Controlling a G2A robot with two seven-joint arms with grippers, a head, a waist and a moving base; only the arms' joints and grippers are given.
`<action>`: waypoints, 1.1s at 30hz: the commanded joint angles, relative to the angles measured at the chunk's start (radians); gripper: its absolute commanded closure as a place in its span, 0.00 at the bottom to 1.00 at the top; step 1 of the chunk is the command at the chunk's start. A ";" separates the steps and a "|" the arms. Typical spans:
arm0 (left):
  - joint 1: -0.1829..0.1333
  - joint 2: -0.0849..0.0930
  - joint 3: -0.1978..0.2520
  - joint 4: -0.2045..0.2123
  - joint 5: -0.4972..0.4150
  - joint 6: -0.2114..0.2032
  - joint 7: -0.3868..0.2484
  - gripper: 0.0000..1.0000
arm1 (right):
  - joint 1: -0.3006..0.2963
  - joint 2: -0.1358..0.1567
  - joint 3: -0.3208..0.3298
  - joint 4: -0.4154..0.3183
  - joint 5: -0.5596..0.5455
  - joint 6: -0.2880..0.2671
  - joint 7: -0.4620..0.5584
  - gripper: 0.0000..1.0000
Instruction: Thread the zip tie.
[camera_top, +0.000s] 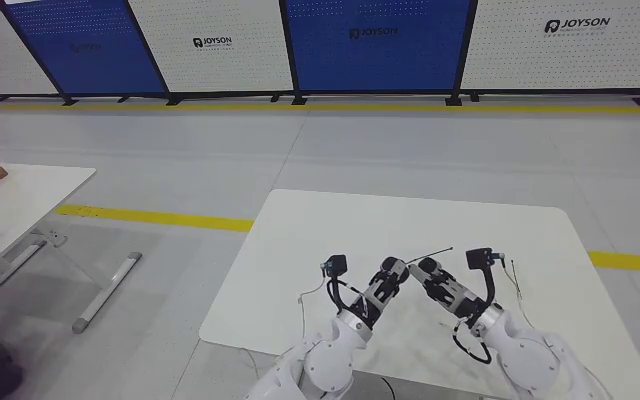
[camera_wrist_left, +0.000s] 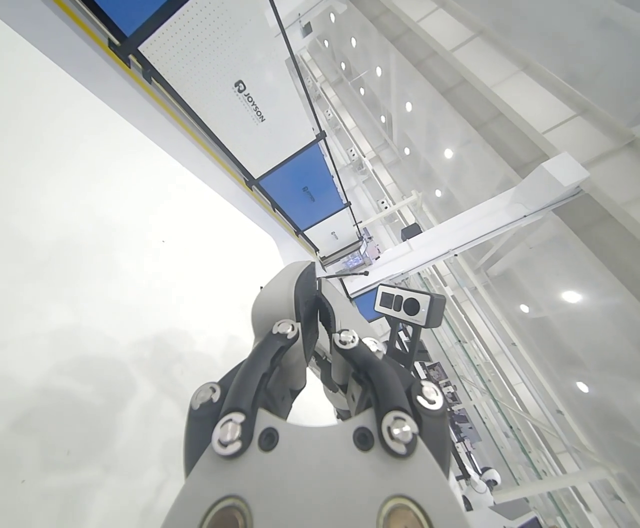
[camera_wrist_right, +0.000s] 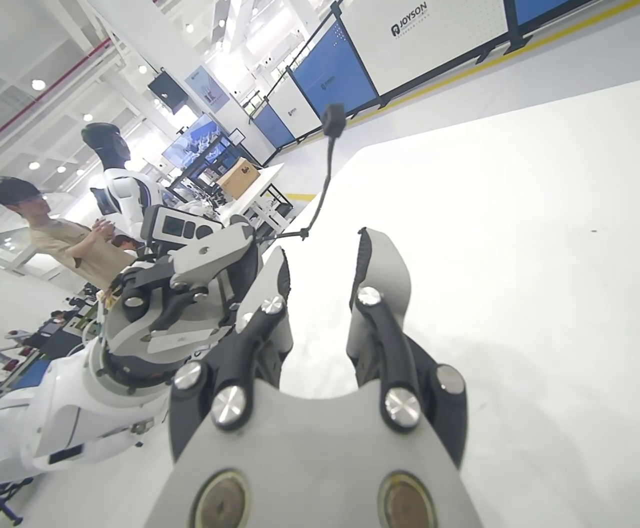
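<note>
two robot arms met over the near half of a white counter (camera_top: 300, 250), their grippers almost tip to tip. the left gripper (camera_wrist_left: 315, 292) was closed, pinching one end of a thin black zip tie (camera_wrist_right: 325, 170). from that pinch the strap ran a short way toward the right arm and kinked. it then stretched on to the robot's right and slightly away from it, ending in a small square head (camera_wrist_right: 332, 119) that nothing held. the right gripper (camera_wrist_right: 322, 247) was partly open and empty. the strap's kink lay just beyond its fingertips, apparently not touching them. the strap's long axis therefore led outward past the right gripper, with the head farther out than its tips. the right arm was the free one and the nearer to the loose length. threading would probably need it to close on the strap near the head and curl that end back toward the pinched end. whether any tail stuck out behind the left gripper's grip could not be told.
</note>
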 joint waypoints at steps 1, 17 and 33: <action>-0.001 0.000 0.002 0.001 0.001 0.000 -0.001 1.00 | 0.001 -0.001 -0.001 0.000 -0.001 0.000 0.000 0.73; -0.007 -0.002 0.015 0.009 0.020 -0.007 -0.009 1.00 | -0.001 -0.006 0.005 -0.004 0.000 0.000 -0.005 0.90; -0.017 -0.006 0.021 0.018 0.023 0.004 0.006 1.00 | -0.003 -0.008 0.012 -0.008 -0.009 0.000 -0.007 1.00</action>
